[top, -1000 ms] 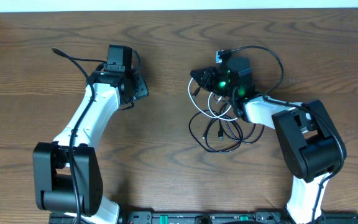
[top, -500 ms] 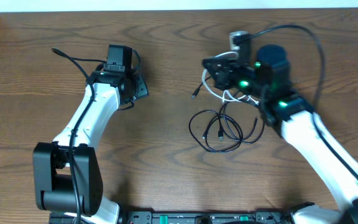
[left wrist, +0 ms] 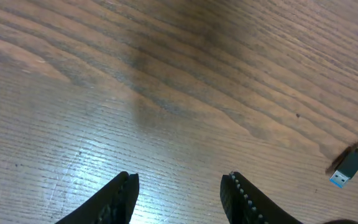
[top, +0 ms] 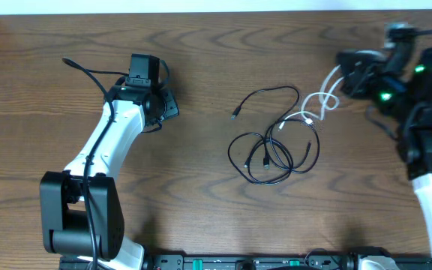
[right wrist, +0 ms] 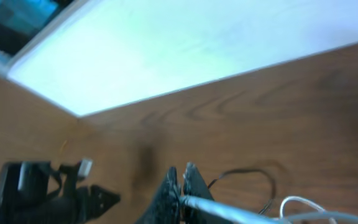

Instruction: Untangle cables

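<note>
At the upper right of the overhead frame, the right gripper (top: 345,69) is pinched shut on the white cable (top: 322,101); in the right wrist view its fingers (right wrist: 169,186) press together at the bottom centre, and the white cable (right wrist: 229,211) runs out from them toward the lower right; from the grip the white cord trails down and left in small loops, and its far end overlaps the upper right edge of the black cable (top: 272,154); that black cord lies coiled on the wooden table (top: 201,60) at centre frame, one strand arching up and left to a USB plug (top: 235,114); at the upper left of centre, the left gripper (top: 169,105) is well apart from both cords; in the left wrist view, the left gripper (left wrist: 179,183) stands partly open over bare wood, holding nothing; a blue-tipped USB plug (left wrist: 347,171) lies at the right edge.
</note>
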